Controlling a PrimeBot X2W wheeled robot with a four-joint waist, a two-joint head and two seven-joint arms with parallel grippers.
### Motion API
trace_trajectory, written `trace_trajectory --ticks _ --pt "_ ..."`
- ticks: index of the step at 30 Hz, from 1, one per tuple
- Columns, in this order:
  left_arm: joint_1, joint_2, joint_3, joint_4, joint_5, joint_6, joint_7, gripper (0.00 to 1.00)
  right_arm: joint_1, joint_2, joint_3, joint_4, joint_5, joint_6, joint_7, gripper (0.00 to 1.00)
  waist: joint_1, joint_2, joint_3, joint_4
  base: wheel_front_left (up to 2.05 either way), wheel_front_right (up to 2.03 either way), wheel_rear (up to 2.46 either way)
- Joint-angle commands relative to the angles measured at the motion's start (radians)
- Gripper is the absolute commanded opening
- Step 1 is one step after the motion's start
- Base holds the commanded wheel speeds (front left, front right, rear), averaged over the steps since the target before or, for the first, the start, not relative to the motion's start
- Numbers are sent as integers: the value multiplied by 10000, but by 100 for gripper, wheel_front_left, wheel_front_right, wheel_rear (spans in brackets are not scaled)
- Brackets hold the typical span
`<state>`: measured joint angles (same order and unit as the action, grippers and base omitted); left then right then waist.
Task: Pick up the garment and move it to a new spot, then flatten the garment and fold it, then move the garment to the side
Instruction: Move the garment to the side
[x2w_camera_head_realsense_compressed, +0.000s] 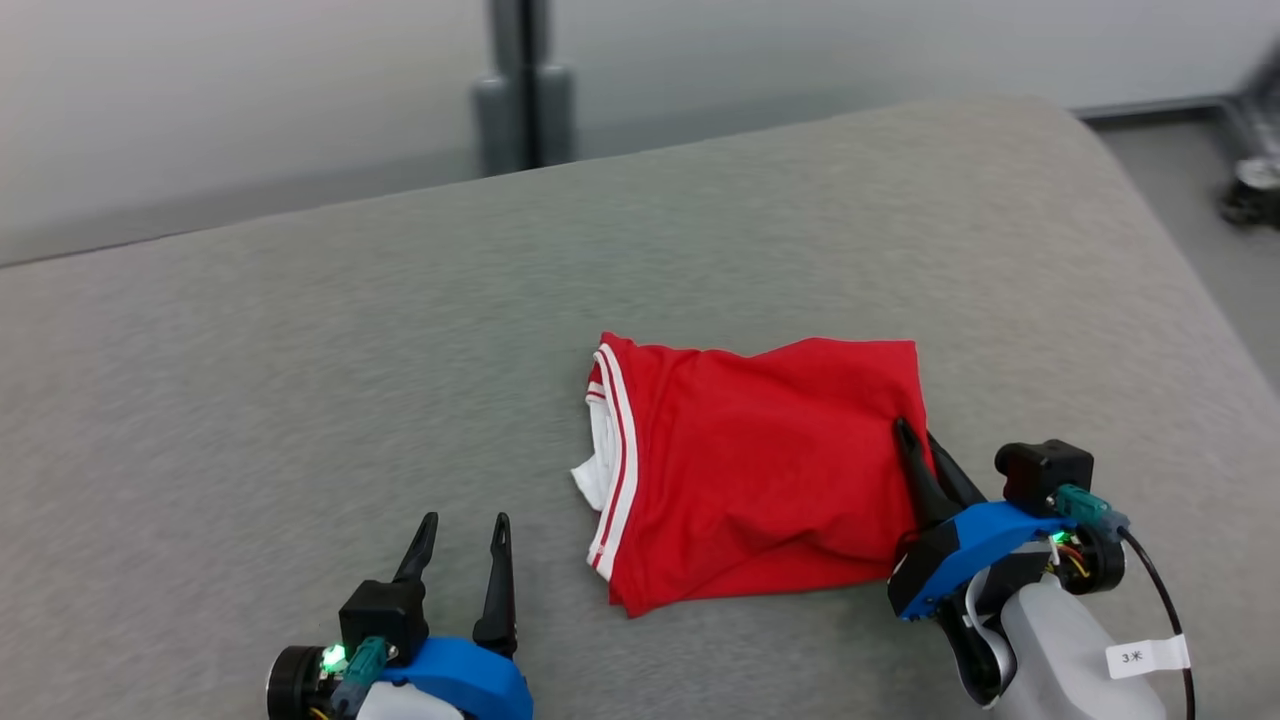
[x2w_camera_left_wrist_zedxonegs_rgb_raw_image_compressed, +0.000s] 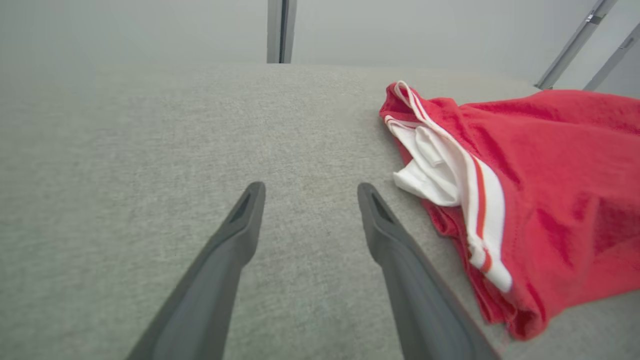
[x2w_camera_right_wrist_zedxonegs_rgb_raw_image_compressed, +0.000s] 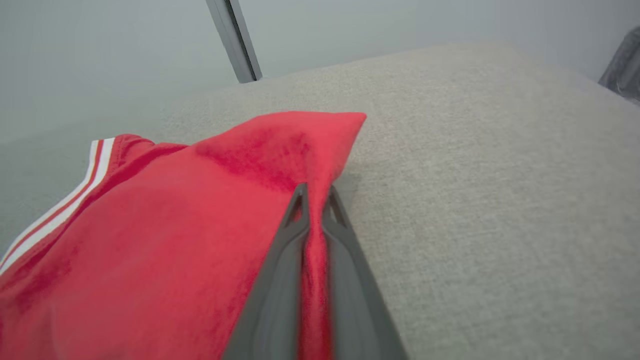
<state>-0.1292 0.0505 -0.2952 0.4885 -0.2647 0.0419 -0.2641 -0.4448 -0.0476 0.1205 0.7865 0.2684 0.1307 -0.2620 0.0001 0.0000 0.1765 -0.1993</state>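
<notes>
The garment (x2w_camera_head_realsense_compressed: 760, 465) is red with white-striped trim and a white inner layer, lying folded on the grey cushioned surface (x2w_camera_head_realsense_compressed: 400, 350). My right gripper (x2w_camera_head_realsense_compressed: 920, 435) is shut on the garment's right edge; in the right wrist view red cloth (x2w_camera_right_wrist_zedxonegs_rgb_raw_image_compressed: 175, 240) is pinched between the two dark fingers (x2w_camera_right_wrist_zedxonegs_rgb_raw_image_compressed: 280, 260) of the right gripper (x2w_camera_right_wrist_zedxonegs_rgb_raw_image_compressed: 315, 192). My left gripper (x2w_camera_head_realsense_compressed: 465, 530) stands open on the surface to the left of the garment, nothing between its fingers. In the left wrist view the left gripper (x2w_camera_left_wrist_zedxonegs_rgb_raw_image_compressed: 310, 192) points past the garment's striped edge (x2w_camera_left_wrist_zedxonegs_rgb_raw_image_compressed: 475, 200), which lies to its right.
The grey surface's right edge (x2w_camera_head_realsense_compressed: 1180, 260) drops to a floor where a dark wheeled base (x2w_camera_head_realsense_compressed: 1250, 190) stands. A grey post (x2w_camera_head_realsense_compressed: 525, 90) rises behind the far edge. Bare surface stretches left and beyond the garment.
</notes>
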Motion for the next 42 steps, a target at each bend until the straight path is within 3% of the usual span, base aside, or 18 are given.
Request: trace_trajectory --ticks 1,10,18,22,29,37,42 --pt "-147 -2 20 34 -25 -10 -2 100 101 -61 75 -105 77 -1 -41 0 -1 0 -641 -1036 0 0 0" --pt "-422 3 5 232 128 -108 -2 100 227 -49 713 -481 434 1 -40 0 -1 0 -359 -3113 0 0 0" --pt "-828 8 -126 415 288 -205 -2 100 -187 -38 674 -542 -111 1 -41 0 -1 0 177 -3182 0 0 0" --pt "-953 4 -213 522 466 -258 -2 100 -750 -533 731 -352 -770 -1 -40 0 -1 0 502 -2674 0 0 0" --pt "-1241 -2 -147 623 817 -365 -2 100 -2377 -2099 -163 614 -2074 -1 -41 0 -1 0 1197 -1358 0 0 0" --pt "-1629 14 -272 477 991 -461 -1 100 -3389 -3788 -2419 1905 -3652 -1 -40 0 -1 0 1799 -122 0 0 0" --pt "-1664 60 -179 483 1141 -429 12 100 -3590 -4280 -4164 2122 -4717 -2 -40 0 -1 0 2032 316 0 0 0"
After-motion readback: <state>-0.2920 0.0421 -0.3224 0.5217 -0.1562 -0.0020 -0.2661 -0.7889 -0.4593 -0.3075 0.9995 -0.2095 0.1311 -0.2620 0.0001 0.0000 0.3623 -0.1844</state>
